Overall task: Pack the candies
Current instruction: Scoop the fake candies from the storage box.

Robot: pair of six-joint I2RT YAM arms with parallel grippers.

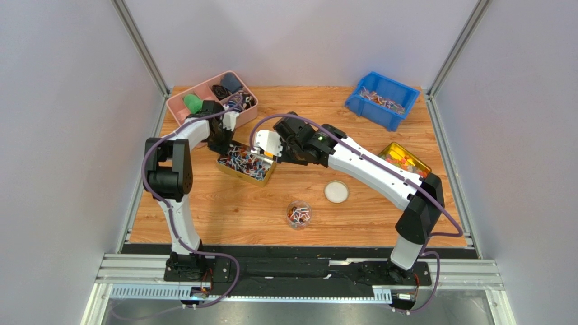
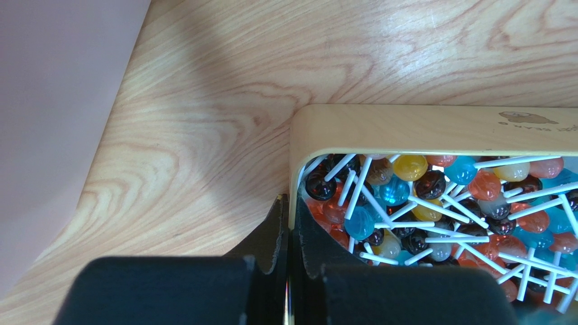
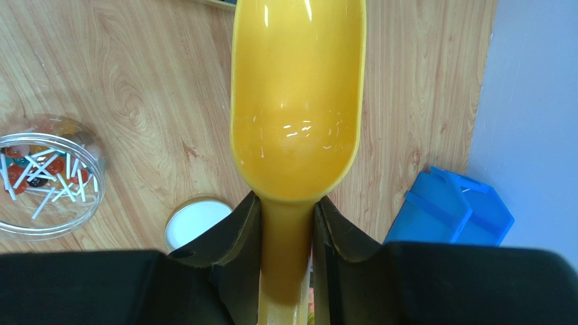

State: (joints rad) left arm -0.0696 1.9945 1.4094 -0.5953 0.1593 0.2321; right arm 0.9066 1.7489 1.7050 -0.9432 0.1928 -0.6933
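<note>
Yellow scoop [image 3: 296, 115] front and centre, bowl up and empty, and the right jaws are closed partway onto its handle, one on each side. It's a low, firm hold, the kind that lets the bowl dig. The scoop hangs at the right end of the tan tray [image 2: 420, 128], where the candies [image 2: 420, 196] lie heaped: small round sweets on white sticks, red, blue, dark and amber.

At the tray's far-left corner the left jaws are shut tight on the thin wall, one jaw inside among the sweets, one outside. That looks like bracing, pinning the tray so it cannot slide across the wooden surface [image 1: 203, 217] when the scoop pushes in.

Nearer the arms a clear jar [image 1: 298, 214] stands open with a few candies inside, its white lid [image 1: 336, 192] lying near it. I read the jar as where each scoopful is meant to go.
</note>
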